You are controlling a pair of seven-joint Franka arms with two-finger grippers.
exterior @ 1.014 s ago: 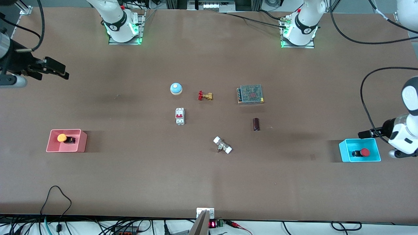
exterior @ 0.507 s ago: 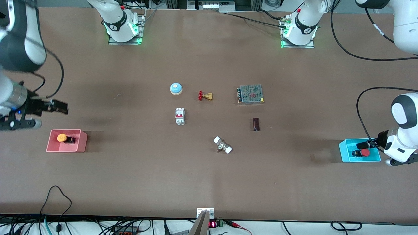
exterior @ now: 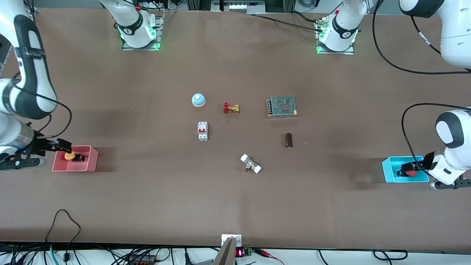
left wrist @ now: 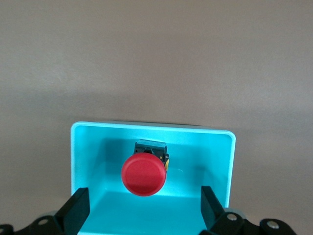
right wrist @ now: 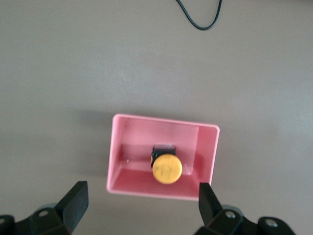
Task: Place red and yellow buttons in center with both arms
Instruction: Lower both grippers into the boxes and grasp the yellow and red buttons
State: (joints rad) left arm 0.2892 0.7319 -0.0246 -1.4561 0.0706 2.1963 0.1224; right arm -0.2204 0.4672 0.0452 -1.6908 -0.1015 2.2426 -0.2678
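Note:
The yellow button [exterior: 69, 155] lies in a pink bin [exterior: 82, 167] at the right arm's end of the table. My right gripper [exterior: 64, 147] hangs open well above it; in the right wrist view the button [right wrist: 167, 168] sits in the bin [right wrist: 164, 120] ahead of the gripper [right wrist: 142, 203]. The red button [exterior: 413, 172] lies in a cyan bin [exterior: 389, 173] at the left arm's end. My left gripper [exterior: 411, 166] is open over that bin; in the left wrist view the red cap [left wrist: 143, 174] lies just ahead of the gripper [left wrist: 144, 210], inside the cyan wall [left wrist: 151, 127].
Around the table's middle lie a blue dome bell [exterior: 198, 99], a brass valve with a red handwheel [exterior: 231, 108], a mesh-topped power supply [exterior: 282, 106], a white circuit breaker [exterior: 202, 130], a dark cylinder [exterior: 289, 140] and a white-ended fitting [exterior: 251, 163].
Both arms have come down toward their bins: the right gripper from well above the table toward the pink bin, the left gripper from beside the cyan bin to over it.

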